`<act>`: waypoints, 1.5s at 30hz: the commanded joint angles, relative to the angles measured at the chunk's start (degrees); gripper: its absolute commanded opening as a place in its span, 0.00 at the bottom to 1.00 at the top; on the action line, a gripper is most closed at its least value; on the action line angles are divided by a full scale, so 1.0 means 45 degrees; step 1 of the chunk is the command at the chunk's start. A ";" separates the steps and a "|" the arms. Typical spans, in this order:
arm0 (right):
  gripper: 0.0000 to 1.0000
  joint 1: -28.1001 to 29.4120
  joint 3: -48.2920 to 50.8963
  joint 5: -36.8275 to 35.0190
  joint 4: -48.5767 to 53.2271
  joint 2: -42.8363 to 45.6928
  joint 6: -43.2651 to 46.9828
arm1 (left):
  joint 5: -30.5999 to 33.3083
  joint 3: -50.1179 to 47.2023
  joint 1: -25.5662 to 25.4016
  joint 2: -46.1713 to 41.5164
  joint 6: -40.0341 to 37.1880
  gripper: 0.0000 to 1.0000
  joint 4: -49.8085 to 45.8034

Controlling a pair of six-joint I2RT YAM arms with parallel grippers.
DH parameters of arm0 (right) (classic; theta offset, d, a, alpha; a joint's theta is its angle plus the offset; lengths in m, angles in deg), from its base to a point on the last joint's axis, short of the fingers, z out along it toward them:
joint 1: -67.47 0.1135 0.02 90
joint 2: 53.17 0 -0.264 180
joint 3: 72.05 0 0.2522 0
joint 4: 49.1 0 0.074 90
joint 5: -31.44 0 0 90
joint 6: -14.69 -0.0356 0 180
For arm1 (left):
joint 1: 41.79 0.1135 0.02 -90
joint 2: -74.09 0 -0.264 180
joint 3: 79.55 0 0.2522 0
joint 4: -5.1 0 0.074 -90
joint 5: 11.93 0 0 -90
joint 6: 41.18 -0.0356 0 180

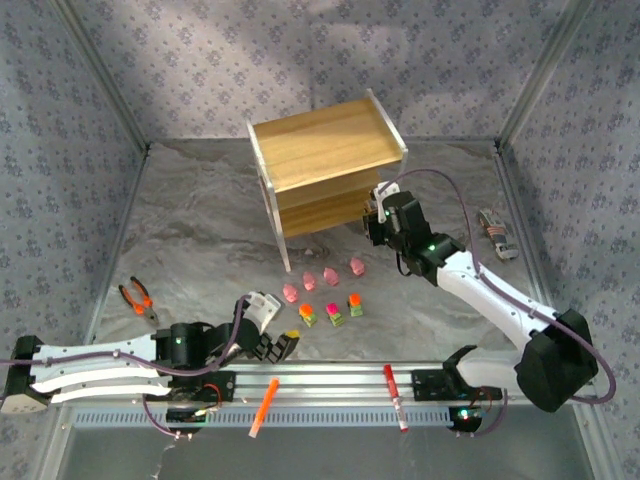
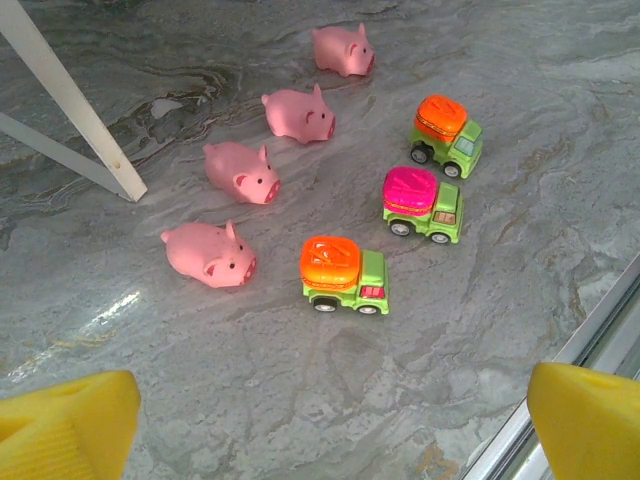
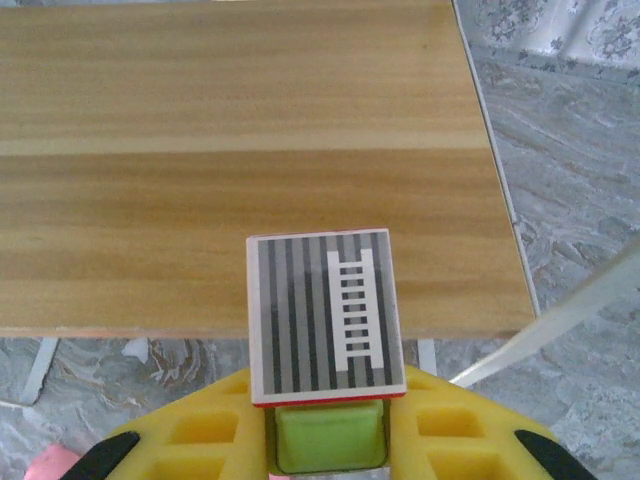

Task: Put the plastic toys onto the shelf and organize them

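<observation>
Though well apart from the shelf (image 1: 325,145): pliers (image 1: 138,300), marker (image 1: 264,407), pen (image 1: 395,397).

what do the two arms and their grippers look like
Both the left arm and right arm have white links with black joint housings, and a thin purple cable runs along each. A small green light glows on the right arm. The left gripper has yellow fingertips; the right gripper has yellow fingers with square recesses.

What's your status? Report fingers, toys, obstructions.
Left fingers open, facing four pigs and three trucks on table. Right fingers shut on ladder-top truck at shelf. No obstruction seen.
</observation>
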 commanded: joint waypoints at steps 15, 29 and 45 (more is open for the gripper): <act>0.16 -0.0236 -0.1190 -0.0532 -0.0649 -0.1222 0.0427 | 0.0656 -0.0020 -0.0249 -0.0411 0.0112 0.99 -0.0341; 0.16 -0.0255 -0.1718 -0.1398 -0.0124 -0.2029 -0.0198 | 0.0753 -0.0019 -0.0329 -0.0392 0.0085 0.99 -0.0317; 0.17 -0.0411 -0.1810 -0.1211 -0.0248 -0.2659 -0.0281 | 0.0874 0.0003 -0.0450 -0.0265 0.0063 0.99 -0.0285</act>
